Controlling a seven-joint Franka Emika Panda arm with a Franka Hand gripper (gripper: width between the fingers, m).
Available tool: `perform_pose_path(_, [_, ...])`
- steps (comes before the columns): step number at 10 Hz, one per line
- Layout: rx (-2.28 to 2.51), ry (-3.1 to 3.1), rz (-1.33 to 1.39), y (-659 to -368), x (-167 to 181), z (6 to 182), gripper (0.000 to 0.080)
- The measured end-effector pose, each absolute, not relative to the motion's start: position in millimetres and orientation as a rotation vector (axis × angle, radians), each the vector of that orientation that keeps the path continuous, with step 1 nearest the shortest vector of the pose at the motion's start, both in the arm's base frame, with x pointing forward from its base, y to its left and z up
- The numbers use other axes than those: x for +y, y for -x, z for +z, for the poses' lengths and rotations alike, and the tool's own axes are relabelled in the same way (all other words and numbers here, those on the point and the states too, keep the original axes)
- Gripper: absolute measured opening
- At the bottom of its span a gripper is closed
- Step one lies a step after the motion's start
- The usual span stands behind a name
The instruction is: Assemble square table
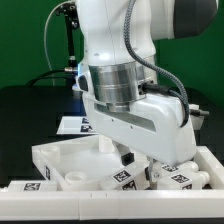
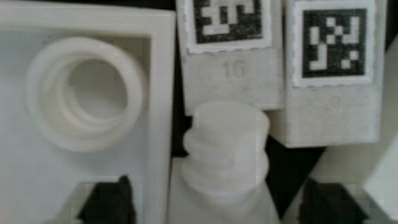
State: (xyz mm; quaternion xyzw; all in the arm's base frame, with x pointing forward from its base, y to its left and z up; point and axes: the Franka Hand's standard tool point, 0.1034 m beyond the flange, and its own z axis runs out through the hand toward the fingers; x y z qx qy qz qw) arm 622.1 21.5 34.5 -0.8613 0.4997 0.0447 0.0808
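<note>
The wrist view shows the gripper point(image 2: 222, 203) with its jaws flanking a leg point(image 2: 224, 150), grip unclear; the exterior view's lower centre also shows them.

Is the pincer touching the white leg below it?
Cannot tell. In the wrist view the leg lies under the pincer, but no contact or gap shows plainly.

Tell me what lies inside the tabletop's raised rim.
Round corner sockets show inside the tabletop; nothing loose in the visible part. The arm hides its end toward the exterior view's right.
</note>
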Motion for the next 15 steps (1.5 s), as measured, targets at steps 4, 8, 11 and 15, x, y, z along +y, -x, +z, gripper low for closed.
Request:
perform_pose_path(4, [1.486, 2.581, 0.155, -621.2, 24.8, 38.2, 0.0284])
perform_pose_path(8, [1.403, 2.588, 0.183, -622.3, 37.6, 115.5, 0.0284])
perform_pose_path(11, [1.434, 2.577, 0.146, -582.8, 69.3, 139.5, 0.0284])
perform_pose_path(15, [1.37, 2.621, 0.127, -582.1, 81.2, 137.3, 0.0284])
